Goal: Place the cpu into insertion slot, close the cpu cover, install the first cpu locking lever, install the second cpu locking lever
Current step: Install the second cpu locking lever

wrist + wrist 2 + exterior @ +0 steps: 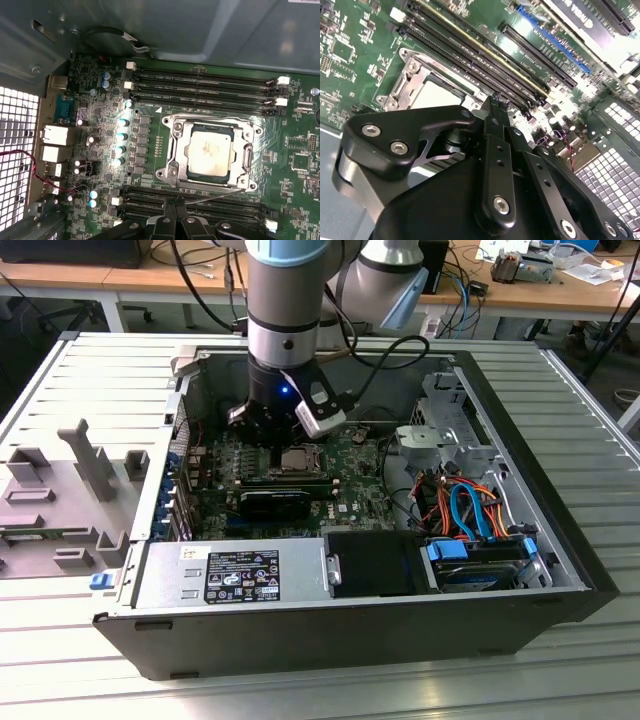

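The cpu (210, 152), a silver-grey square chip, lies in the insertion slot (170, 173) on the green motherboard. The cpu cover (246, 150), a silver frame, lies flat around the chip. A thin metal locking lever (217, 196) runs slanted along one side of the socket. My gripper (176, 204) is shut, and its tips sit at the free end of that lever. Whether they pinch it I cannot tell. In the second wrist view my gripper (495, 98) hangs beside the cpu (437, 95). In the exterior view my gripper (268, 435) is down inside the case beside the cpu (297, 460).
Long black memory slots (200, 82) flank the socket on both sides. The open case holds a power supply (235, 575) at the front and a drive cage with coloured cables (470, 510) at the exterior view's right. A grey fixture (70, 490) lies on the table at the left.
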You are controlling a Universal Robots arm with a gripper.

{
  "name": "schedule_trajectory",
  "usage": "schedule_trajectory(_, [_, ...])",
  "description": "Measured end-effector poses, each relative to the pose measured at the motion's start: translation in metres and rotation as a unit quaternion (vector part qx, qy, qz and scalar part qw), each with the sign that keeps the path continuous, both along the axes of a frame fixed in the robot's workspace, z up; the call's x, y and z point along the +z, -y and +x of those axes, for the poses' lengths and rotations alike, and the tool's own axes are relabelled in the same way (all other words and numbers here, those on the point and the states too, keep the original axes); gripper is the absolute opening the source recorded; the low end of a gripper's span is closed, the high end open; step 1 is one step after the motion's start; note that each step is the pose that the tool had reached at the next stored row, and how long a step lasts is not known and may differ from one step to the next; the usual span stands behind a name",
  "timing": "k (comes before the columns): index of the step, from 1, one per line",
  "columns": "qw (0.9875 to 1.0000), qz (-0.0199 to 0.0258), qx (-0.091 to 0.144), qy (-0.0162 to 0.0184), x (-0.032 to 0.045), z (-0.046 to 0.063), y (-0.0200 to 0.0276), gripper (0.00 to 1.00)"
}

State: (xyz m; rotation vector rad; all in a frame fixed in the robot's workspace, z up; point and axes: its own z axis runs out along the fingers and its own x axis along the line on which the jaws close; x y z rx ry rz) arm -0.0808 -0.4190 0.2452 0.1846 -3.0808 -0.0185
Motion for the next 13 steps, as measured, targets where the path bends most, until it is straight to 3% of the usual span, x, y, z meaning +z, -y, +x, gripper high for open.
schedule_trajectory(1, [1.0, 0.0044, 0.002, 0.0, -0.001, -0.002, 0.0001, 0.11])
schedule_trajectory(4, [0.9999, 0.0098, 0.007, 0.0, -0.0028, -0.0046, 0.0008, 0.11])
schedule_trajectory(8, [0.9998, 0.0101, 0.015, -0.0001, -0.0039, -0.0053, 0.0019, 0.11])
schedule_trajectory(13, [0.9997, 0.0074, 0.022, 0.0001, -0.0039, -0.006, 0.0021, 0.11])
